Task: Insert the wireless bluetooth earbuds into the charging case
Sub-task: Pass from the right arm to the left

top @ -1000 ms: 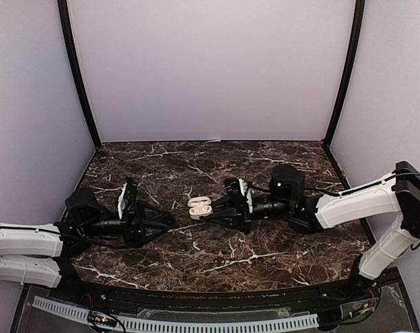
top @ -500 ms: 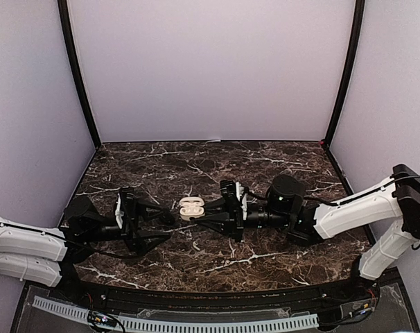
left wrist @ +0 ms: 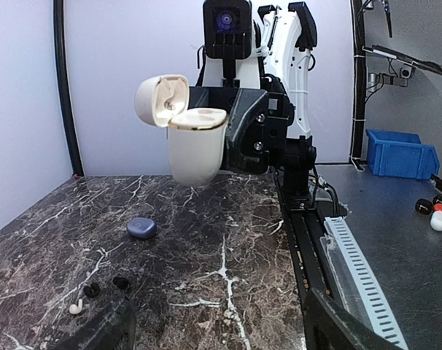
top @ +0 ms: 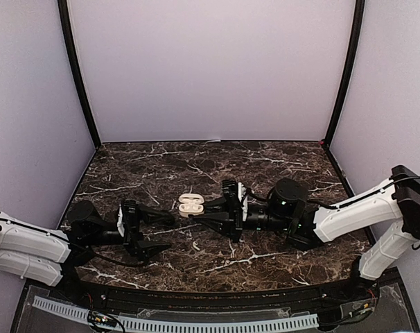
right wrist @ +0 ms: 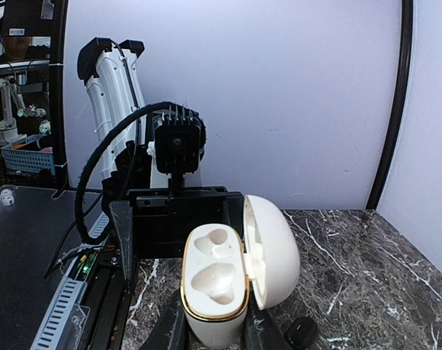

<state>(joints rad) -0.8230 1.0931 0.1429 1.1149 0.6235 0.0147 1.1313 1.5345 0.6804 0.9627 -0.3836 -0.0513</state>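
Dark marble table, lilac walls. The right gripper clamps the open white charging case aloft, sockets empty. The left gripper gapes wide, holding nothing. Tiny earbuds, barely discernible, lie near a bluish oval case.

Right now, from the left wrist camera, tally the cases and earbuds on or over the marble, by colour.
white case: 1
blue case: 1
dark earbuds: 2
white earbud: 1
Total: 5
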